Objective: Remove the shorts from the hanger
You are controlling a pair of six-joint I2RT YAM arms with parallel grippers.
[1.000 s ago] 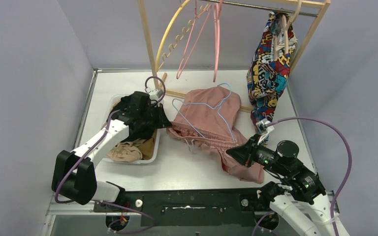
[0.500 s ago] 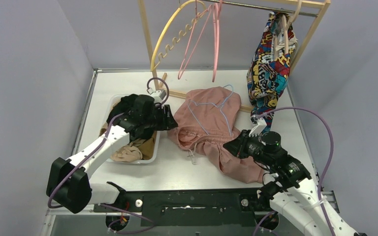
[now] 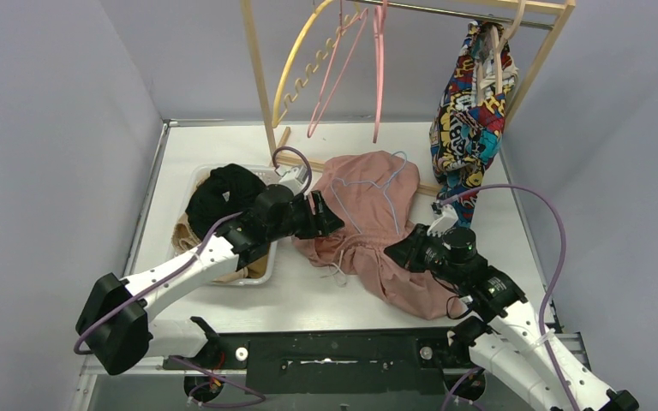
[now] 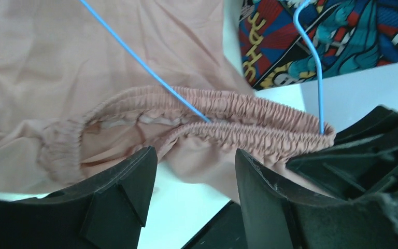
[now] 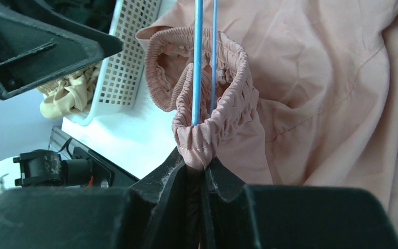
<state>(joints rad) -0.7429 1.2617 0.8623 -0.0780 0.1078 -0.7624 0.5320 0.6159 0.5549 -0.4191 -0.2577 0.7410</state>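
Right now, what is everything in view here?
Pink shorts: one, dusty pink, mid-table.
Wire hanger: one, blue, inside the shorts' waistband.
Basket: one, white, left of the shorts, holding black and tan clothes.
Rack: one, wooden, back of table.
Empty hangers: three or more, yellow and pink, on rack.
Printed garment: one, multicoloured, hanging on the rack's right.
Left hand: black, open by the waistband.
Right hand: black, shut on the waistband.
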